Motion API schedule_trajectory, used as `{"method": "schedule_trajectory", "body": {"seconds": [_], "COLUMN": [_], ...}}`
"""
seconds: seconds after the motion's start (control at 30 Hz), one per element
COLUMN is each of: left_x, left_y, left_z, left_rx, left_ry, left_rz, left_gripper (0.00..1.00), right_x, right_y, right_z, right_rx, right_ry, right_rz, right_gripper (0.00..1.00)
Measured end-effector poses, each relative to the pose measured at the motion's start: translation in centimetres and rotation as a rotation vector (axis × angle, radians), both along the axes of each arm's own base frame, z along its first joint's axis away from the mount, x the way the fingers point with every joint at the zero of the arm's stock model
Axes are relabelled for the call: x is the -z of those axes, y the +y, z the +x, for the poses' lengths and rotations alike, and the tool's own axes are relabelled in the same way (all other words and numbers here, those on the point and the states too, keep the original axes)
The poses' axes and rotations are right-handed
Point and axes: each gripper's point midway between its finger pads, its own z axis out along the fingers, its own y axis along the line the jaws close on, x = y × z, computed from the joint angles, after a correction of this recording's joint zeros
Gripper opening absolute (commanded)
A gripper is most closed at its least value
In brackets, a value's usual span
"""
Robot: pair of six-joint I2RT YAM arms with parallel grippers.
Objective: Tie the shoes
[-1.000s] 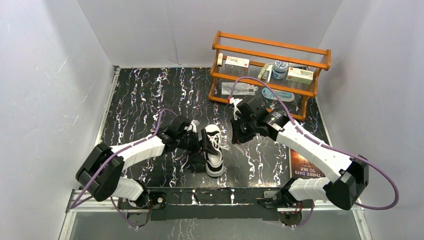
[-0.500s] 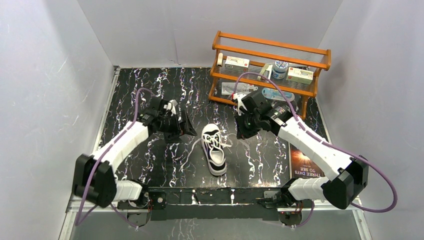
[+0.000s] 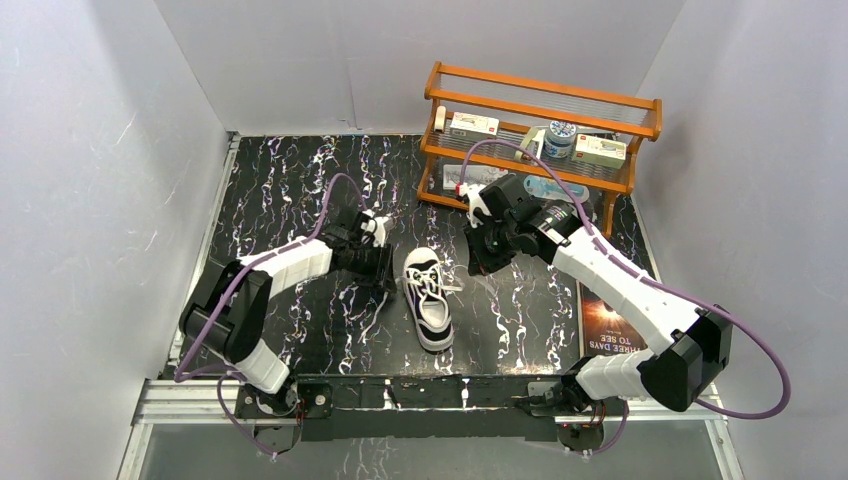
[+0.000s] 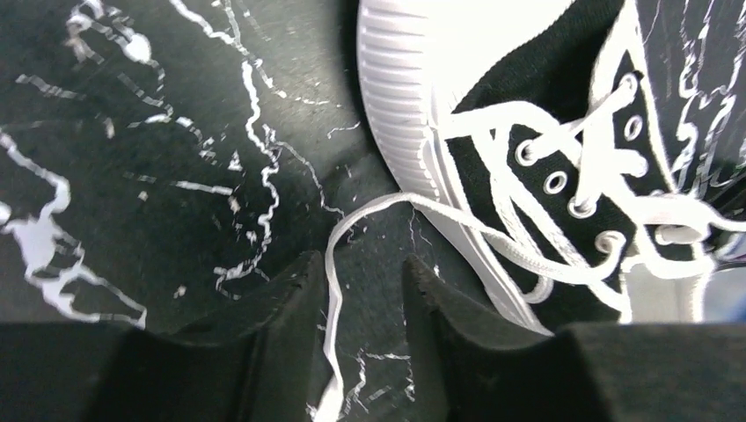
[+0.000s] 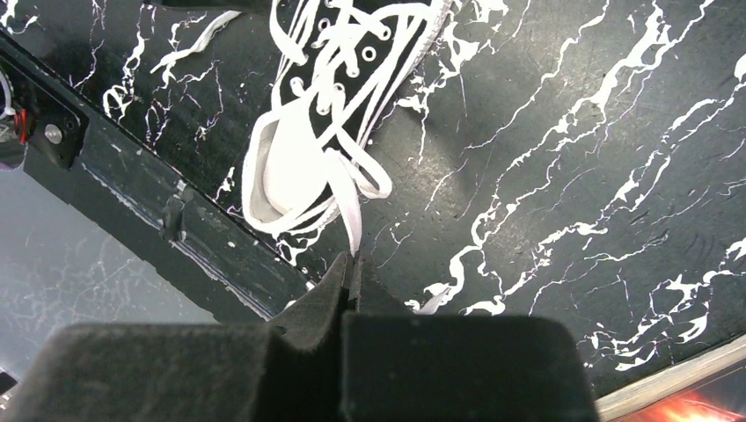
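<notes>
The shoe (image 3: 430, 305), a small black canvas sneaker with white sole and toe cap, lies mid-table with its toe toward the back. Its white laces are loose. In the left wrist view one lace (image 4: 330, 290) runs off the shoe (image 4: 545, 114) across the tabletop and passes between my left gripper's (image 4: 362, 272) fingers, close to the left one; the jaws stand apart and do not pinch it. That left gripper (image 3: 385, 272) sits low just left of the toe. My right gripper (image 5: 354, 260) is shut on the other lace (image 5: 350, 220), which runs taut to the shoe (image 5: 295, 163). It hovers at the right gripper (image 3: 478, 260) spot right of the toe.
An orange wooden rack (image 3: 540, 130) with boxes and a jar stands at the back right, close behind the right arm. A printed book (image 3: 608, 335) lies at the right edge. A metal rail (image 3: 430, 390) runs along the near edge. White walls enclose the black marbled table.
The left gripper left the shoe, swung back-left wide open, then returned beside the toe with narrower jaws around the lace. The right gripper drew slightly back, still gripping its lace.
</notes>
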Motion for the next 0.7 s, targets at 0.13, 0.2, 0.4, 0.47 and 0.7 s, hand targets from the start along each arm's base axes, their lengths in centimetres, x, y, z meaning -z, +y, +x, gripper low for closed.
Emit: {"method": "schedule_trajectory", "body": {"seconds": [0.13,0.2,0.4,0.47,0.7], "left_x": [1.4,1.2,1.5,1.7,1.3], "left_y": [-0.9,-1.4,-2.2,-2.1,-0.5], "left_z": [-0.1,0.2,1.2,1.6,0.7], "left_rx": [0.061,0.084,0.112,0.101,0.007], "left_ry": [-0.095,-0.168,-0.27,-0.288,-0.237], "left_rz": [-0.013,-0.03,-0.028,-0.013,0.045], "left_gripper": [0.45,0.44,0.14,0.0,0.0], "right_x": [-0.1,-0.1,-0.1,-0.1,-0.5], "right_y": [0.2,0.2,0.3,0.3,0.5], "right_z": [-0.2,-0.2,-0.4,-0.4,-0.7], "right_rx": [-0.008,-0.01,-0.016,-0.015,-0.006], "right_ry": [0.008,0.01,0.015,0.015,0.026], "right_rz": [0.01,0.013,0.019,0.02,0.043], "right_gripper": [0.0,0.0,0.0,0.0,0.0]}}
